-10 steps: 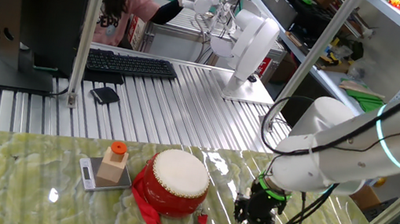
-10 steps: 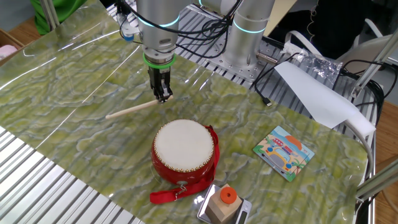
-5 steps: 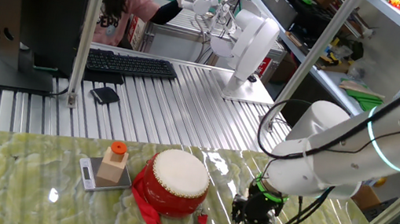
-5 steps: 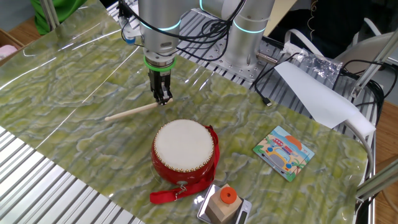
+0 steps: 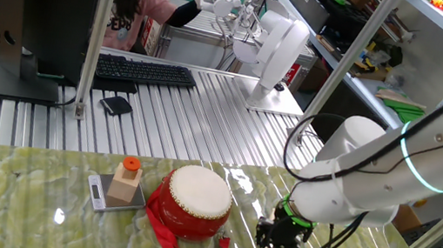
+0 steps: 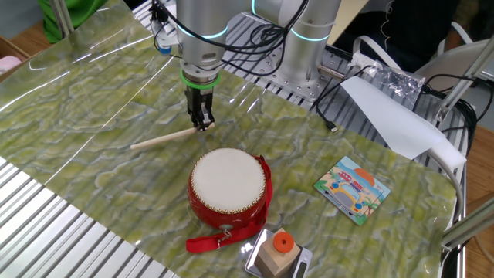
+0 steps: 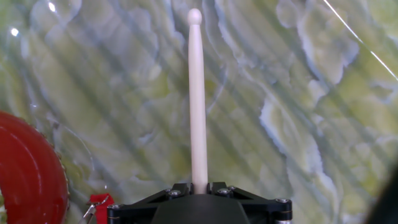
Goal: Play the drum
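The claw (image 6: pixel 203 122), nipped onto one end of the drumstick (image 6: pixel 164 138) lying on the surface, risks it pivoting (end-held) before reaching the drum (image 6: pixel 228 188) at centre frame.

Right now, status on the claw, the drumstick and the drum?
Claw shut on the drumstick end, pointing down at table level. Stick lies flat on the mat, not lifted. Drum upright, untouched, beside the claw. Nothing between them.
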{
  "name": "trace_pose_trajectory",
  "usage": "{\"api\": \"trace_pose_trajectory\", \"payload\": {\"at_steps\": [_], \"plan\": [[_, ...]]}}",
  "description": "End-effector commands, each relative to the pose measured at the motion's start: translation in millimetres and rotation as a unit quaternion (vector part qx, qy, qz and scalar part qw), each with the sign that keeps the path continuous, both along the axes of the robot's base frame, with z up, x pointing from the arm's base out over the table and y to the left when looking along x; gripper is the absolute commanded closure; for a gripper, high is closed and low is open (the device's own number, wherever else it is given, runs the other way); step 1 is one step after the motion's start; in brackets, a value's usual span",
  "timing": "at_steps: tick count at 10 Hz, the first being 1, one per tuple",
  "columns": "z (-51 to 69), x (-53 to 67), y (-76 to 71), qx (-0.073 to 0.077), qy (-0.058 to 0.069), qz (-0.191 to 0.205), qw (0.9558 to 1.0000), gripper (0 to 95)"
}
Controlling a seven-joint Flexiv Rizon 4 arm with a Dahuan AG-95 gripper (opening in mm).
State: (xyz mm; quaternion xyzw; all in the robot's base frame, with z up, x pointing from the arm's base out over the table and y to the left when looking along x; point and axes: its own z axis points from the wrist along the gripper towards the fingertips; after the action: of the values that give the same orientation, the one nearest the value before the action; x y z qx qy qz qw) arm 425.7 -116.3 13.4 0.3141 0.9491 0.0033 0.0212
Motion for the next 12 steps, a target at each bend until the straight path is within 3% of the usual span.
{"api": "trace_pose_trajectory", "payload": {"at_steps": [1,8,9,12], "plan": [[-1.2,0.3,-0.1,0.000,-0.002,0.000,1.0000,95.0],[-5.3,1.6,0.5,0.001,-0.012,-0.005,0.9999,95.0],[-5.5,1.7,0.5,0.002,-0.011,-0.005,0.9999,76.0],[-7.0,2.1,0.7,0.000,-0.011,-0.003,0.9999,76.0]]}}
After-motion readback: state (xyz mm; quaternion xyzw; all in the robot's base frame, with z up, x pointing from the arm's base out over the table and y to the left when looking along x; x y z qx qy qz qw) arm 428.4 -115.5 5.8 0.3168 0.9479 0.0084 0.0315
